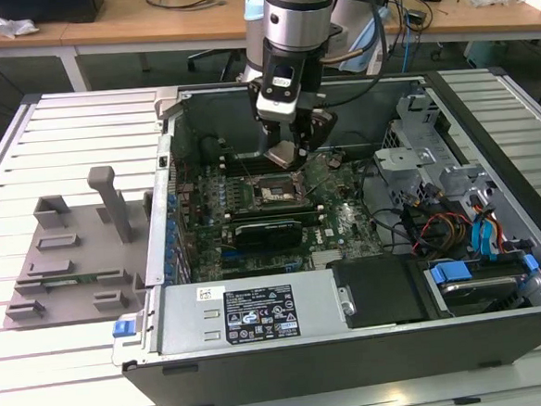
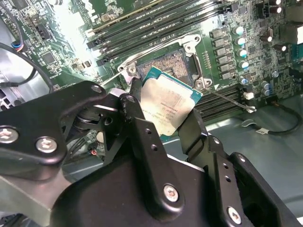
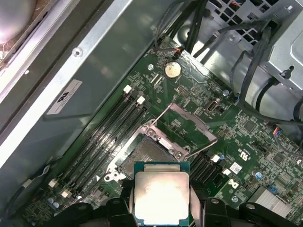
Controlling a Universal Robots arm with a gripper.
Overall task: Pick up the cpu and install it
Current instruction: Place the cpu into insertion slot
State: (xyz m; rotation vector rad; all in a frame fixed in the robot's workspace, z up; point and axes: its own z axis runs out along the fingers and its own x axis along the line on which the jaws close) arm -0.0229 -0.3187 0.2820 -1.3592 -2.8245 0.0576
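Item: black metal fingers (image 2: 142, 130), clamping on two opposite edges of the small flat square cpu (image 2: 170, 104) with its silver-grey metal top and thin pale rim; the fingers are standing only as far apart as the chip between them.

Position: the cpu is hanging tilted in the air inside the case, just above the black square socket frame (image 2: 165, 64), not seated in it.

Container: the dark grey open computer case (image 1: 355, 355) is lying on the white slatted worktop (image 1: 61, 125). It is holding a green motherboard (image 1: 346, 221), and a steel drive cage with blue and orange cables (image 1: 486, 234) at the exterior view's right.

Socket state: the silver load plate (image 3: 187, 127) is standing hinged open beside the socket frame, and a thin wire lever (image 2: 227, 99) is sticking out sideways.

Surroundings: long black memory slots (image 3: 109, 132) are running alongside the socket frame. A round silver coin battery (image 3: 173, 70) is sitting further off on the motherboard. A grey plastic fixture (image 1: 70, 254) is resting on the worktop at the exterior view's left, well apart from the fingers.
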